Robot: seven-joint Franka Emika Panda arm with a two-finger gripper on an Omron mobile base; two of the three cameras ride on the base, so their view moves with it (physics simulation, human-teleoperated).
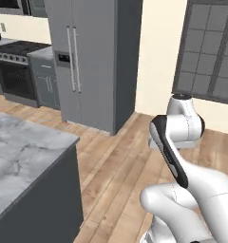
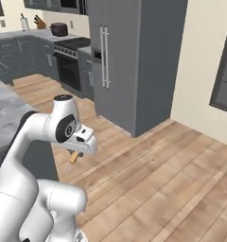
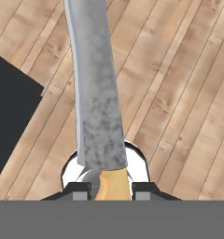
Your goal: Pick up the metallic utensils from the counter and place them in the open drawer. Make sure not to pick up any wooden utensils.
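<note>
My gripper [image 3: 111, 190] is shut on the orange handle of the knife [image 3: 96, 93], one of the metallic utensils. Its grey-blue blade points away from the hand, over wooden floor. From the right base view the gripper [image 2: 76, 151] hangs under the hand beside the marble counter [image 2: 3, 118], with the orange handle [image 2: 75, 157] poking out below. The left base view shows the counter [image 1: 21, 152] at the lower left, its visible top bare. A dark flat shape [image 3: 9, 112] lies left of the blade; I cannot tell whether it is the open drawer. The wooden utensils are out of view.
Wooden floor [image 2: 172, 179] spreads to the right of the counter. A tall grey fridge [image 2: 129, 56] stands ahead, a stove [image 1: 14, 71] and grey cabinets to its left, a window [image 1: 211, 47] on the right wall.
</note>
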